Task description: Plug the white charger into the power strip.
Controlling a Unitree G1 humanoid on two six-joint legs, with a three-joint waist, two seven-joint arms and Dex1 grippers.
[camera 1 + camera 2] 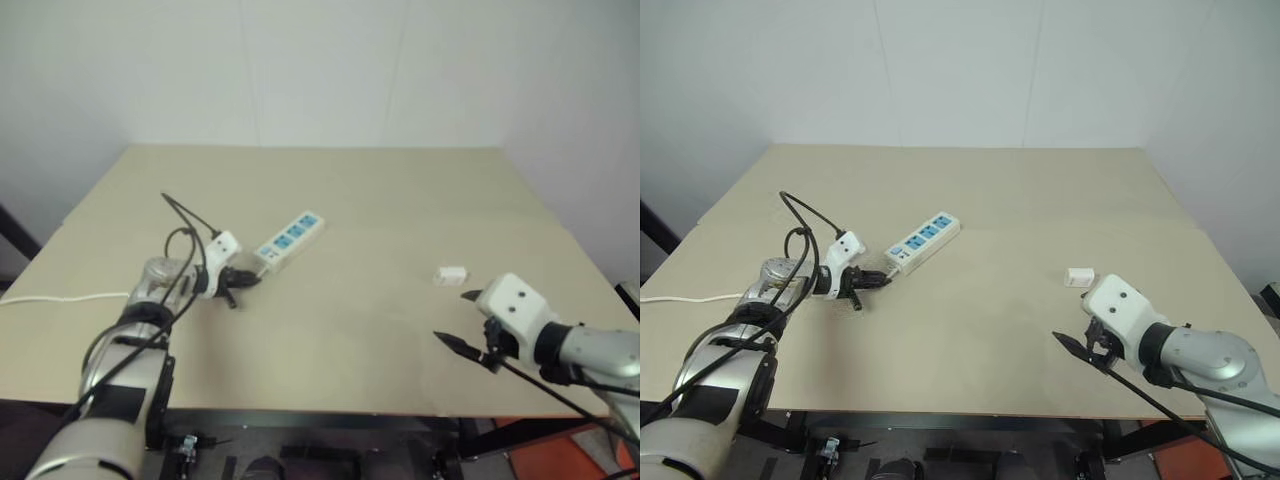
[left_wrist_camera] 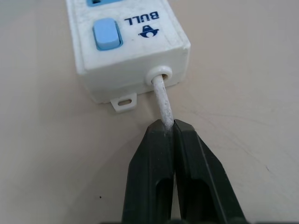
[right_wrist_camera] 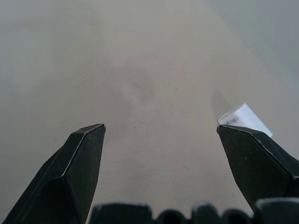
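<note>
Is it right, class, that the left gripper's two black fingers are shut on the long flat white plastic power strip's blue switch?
Not quite. The left wrist view shows the left gripper shut on the thin white cord where it leaves the long flat white plastic power strip, not on the blue switch.

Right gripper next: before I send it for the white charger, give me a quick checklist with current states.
1. Right gripper open: ok, fingers spread wide.
2. White charger free on the table: ok, nothing touching it.
3. Charger between the fingers: not ok, it lies beyond one fingertip.
4. Left gripper steadying the power strip: ok, shut on its cord just behind the strip.
5. Sockets unoccupied: ok.
6. Charger prong direction: cannot tell.
</note>
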